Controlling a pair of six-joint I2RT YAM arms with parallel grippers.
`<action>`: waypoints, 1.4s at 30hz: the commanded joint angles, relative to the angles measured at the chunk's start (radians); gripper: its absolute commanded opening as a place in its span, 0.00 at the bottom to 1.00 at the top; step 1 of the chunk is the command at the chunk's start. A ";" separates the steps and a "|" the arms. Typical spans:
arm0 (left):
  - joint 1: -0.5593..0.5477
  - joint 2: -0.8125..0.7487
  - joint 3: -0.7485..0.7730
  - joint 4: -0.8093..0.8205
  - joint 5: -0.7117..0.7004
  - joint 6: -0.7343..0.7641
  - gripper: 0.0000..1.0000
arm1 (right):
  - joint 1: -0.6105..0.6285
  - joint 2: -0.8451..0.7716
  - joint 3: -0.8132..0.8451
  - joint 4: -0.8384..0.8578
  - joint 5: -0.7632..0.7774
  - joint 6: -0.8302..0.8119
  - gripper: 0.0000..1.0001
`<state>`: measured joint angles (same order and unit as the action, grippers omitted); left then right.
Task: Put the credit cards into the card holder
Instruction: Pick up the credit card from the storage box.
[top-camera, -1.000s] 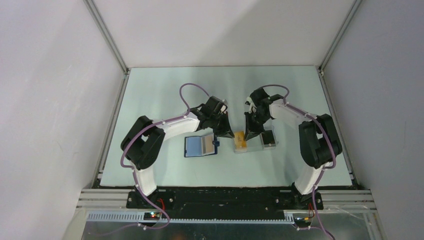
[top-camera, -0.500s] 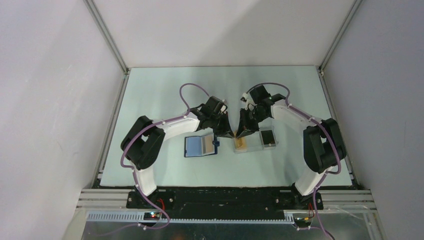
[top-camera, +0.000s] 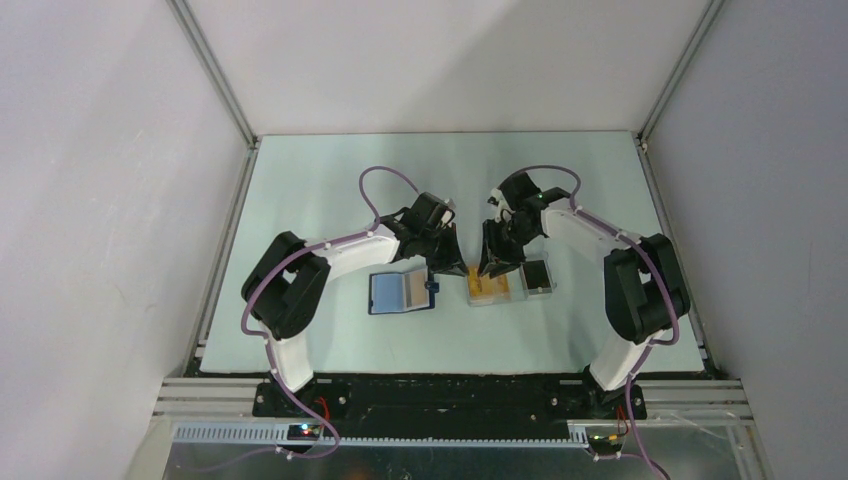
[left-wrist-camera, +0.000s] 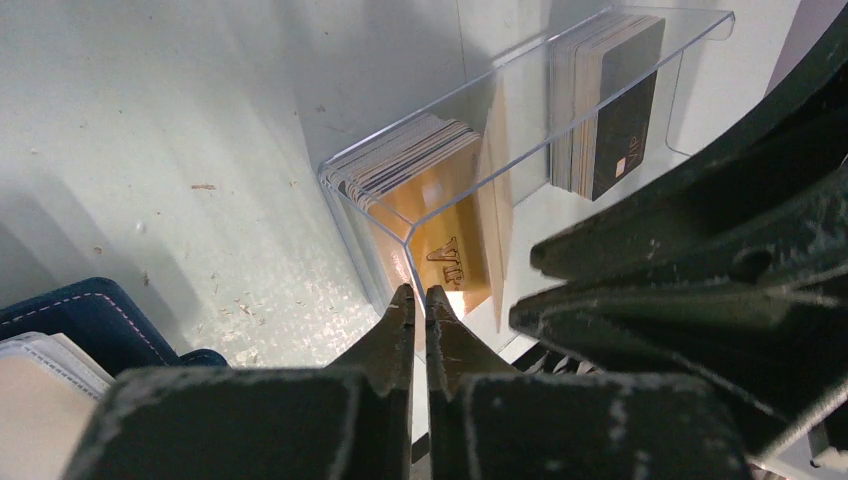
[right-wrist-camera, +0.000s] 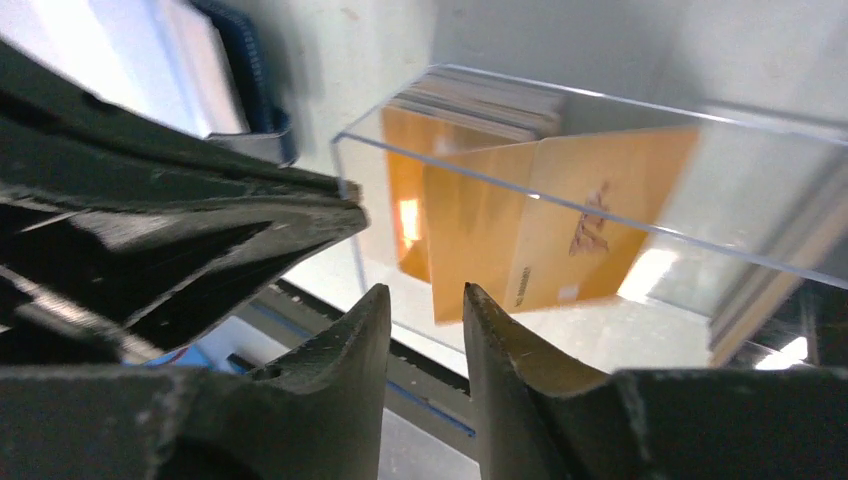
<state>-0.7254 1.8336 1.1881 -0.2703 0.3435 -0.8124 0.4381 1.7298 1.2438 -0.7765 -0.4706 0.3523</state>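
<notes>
Your left gripper is clenched, with only a thin slit between its tips. In the left wrist view the corner edge of the clear case runs straight down into that slit, so the gripper seems to pinch the case wall there. Your right gripper is released. Its fingers stand a little apart and nothing is between them. They hang just in front of the case, near the lower edge of an orange card.

The credit cards are inside the clear case. An orange stack lies at the end of the case near the left gripper. One or two orange cards stand up from it and lean across the inside. A second stack of dark cards stands at the far end of the case.

The card holder lies open on the counter, just beside the case on its left, below the left gripper.
</notes>
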 joint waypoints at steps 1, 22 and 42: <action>-0.028 0.042 -0.001 -0.014 -0.027 0.016 0.00 | -0.019 -0.010 0.026 -0.045 0.150 -0.036 0.41; -0.028 0.046 -0.010 -0.014 -0.031 0.016 0.00 | -0.015 0.030 -0.014 -0.019 0.106 -0.054 0.56; -0.028 0.043 -0.012 -0.015 -0.034 0.016 0.00 | 0.025 0.073 0.011 -0.074 0.244 -0.055 0.24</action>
<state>-0.7254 1.8336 1.1881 -0.2703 0.3428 -0.8124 0.4793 1.8133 1.2480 -0.8341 -0.2935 0.3122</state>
